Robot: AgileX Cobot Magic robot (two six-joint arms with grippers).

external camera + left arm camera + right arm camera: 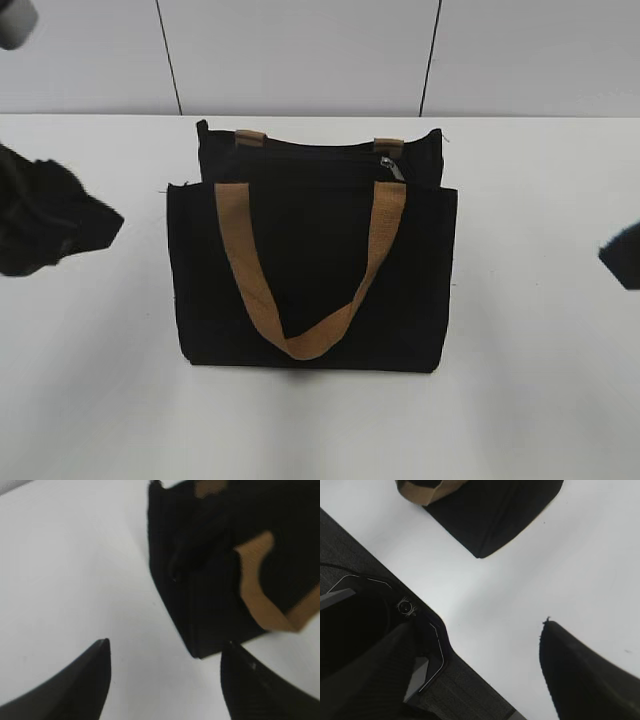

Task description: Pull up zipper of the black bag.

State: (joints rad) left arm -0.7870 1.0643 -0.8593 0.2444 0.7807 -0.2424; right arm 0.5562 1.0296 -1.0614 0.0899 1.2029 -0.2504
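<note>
The black bag [310, 270] lies on the white table in the middle of the exterior view, with a tan strap handle [300, 340] draped over its front. Its zipper runs along the top edge, and the small silver pull tab [390, 167] sits near the right end. My left gripper [95, 225] is open and empty, left of the bag; the left wrist view shows its fingers [165, 655] spread just short of the bag's corner [200, 630]. My right gripper [620, 255] is open and empty at the right edge; its wrist view [480, 630] shows the bag's corner [485, 525] farther off.
The white table [540, 380] spreads around the bag. A pale panelled wall [300, 50] stands behind it. In the right wrist view a dark grey edge and robot base [380, 630] lie at the lower left.
</note>
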